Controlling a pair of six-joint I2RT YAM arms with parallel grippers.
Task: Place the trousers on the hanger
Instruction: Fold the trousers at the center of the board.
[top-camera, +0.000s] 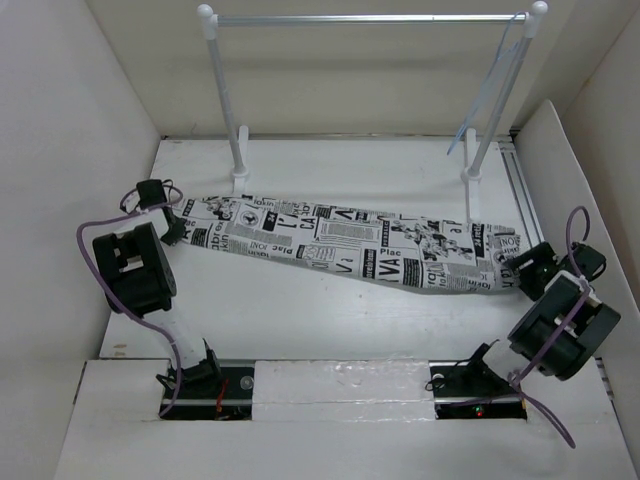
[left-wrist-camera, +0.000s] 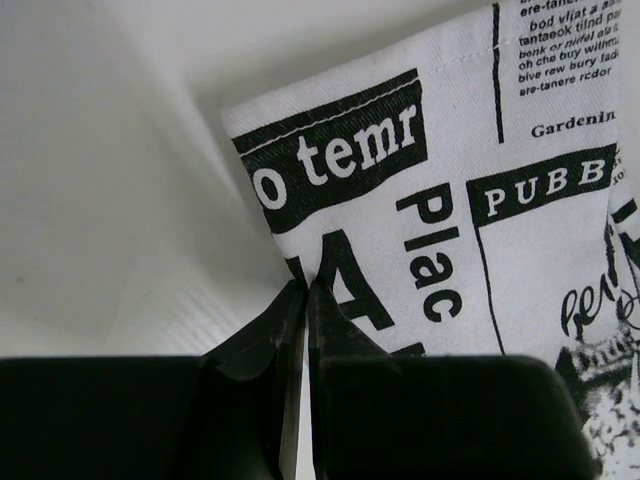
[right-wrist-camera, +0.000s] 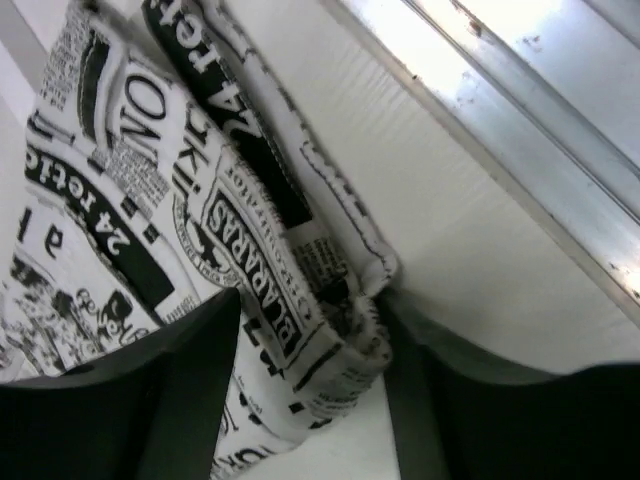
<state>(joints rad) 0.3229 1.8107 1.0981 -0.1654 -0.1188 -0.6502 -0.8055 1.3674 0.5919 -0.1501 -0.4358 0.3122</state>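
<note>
The trousers (top-camera: 350, 245) lie stretched flat across the table, from left to right. The left gripper (top-camera: 178, 215) is at their left end; in the left wrist view its jaws (left-wrist-camera: 304, 288) are shut on the edge of the printed cloth (left-wrist-camera: 420, 190). The right gripper (top-camera: 515, 272) is at their right end. In the right wrist view it (right-wrist-camera: 310, 330) is open, with a thick folded bunch of the trousers (right-wrist-camera: 200, 200) between its two fingers (right-wrist-camera: 190, 350). The pale-blue hanger (top-camera: 495, 85) hangs from the right end of the rack's bar, behind the trousers.
The white two-post rack with its metal crossbar (top-camera: 370, 18) stands at the back, its feet just behind the trousers. A metal rail (top-camera: 522, 195) runs along the right side, and also shows in the right wrist view (right-wrist-camera: 500, 100). White walls enclose the table.
</note>
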